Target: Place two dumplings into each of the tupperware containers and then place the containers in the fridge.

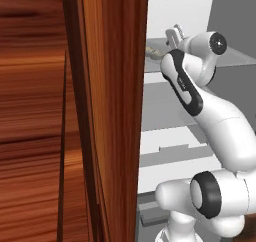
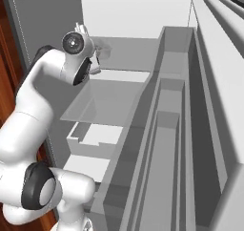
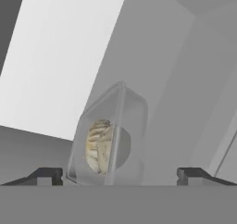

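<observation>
My end effector [image 3: 119, 176] sits spread wide, fingertips [image 3: 46, 176] well apart, gripping nothing. Between them, just ahead, a container [image 3: 111, 140] sits flat on the shelf, translucent grey, with pale dumplings [image 3: 98, 146] showing through its wall. I can't tell how many dumplings. In the right base view the end effector [image 2: 95, 48] reaches into the fridge [image 2: 143, 15] over a translucent shelf [image 2: 109, 101], container [image 2: 104, 51] just beside it. Left base view: the same container [image 1: 155, 53] on the shelf, a wooden cabinet panel [image 1: 75, 111] close at left.
</observation>
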You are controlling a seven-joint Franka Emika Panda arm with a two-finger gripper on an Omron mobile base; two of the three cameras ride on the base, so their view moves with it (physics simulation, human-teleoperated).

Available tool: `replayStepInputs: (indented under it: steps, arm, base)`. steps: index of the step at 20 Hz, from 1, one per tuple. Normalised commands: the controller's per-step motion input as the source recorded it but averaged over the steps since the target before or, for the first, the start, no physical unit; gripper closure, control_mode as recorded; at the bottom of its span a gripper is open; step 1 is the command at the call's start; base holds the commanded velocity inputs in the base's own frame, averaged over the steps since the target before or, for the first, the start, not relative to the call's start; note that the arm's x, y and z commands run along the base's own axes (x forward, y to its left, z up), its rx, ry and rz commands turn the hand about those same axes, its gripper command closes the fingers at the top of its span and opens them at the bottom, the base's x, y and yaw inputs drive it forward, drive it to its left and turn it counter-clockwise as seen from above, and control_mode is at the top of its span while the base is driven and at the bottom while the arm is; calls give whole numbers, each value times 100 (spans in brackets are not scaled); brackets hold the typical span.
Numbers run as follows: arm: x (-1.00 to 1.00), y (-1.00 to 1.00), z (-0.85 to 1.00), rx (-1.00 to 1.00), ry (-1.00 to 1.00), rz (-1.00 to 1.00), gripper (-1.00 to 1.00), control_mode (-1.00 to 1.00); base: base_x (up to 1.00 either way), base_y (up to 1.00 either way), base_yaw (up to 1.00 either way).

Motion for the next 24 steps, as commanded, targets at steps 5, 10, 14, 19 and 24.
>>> replayStepInputs:
  steps: [5,10,14,19,24]
  arm:
    - [-5,-4,7,0,0,0,-100,-100]
    - [-14,-2,5,0,0,0,-100,-100]
    - [-97,-13,17,-1,0,0,-100,-100]
    - [-100,-10,38,0,0,-1,-100,-100]
    - [-100,0,26,0,0,-2,-100,-100]
  base:
    - [0,0,0]
    - [0,0,0]
    - [0,0,0]
    - [0,0,0]
    - [0,0,0]
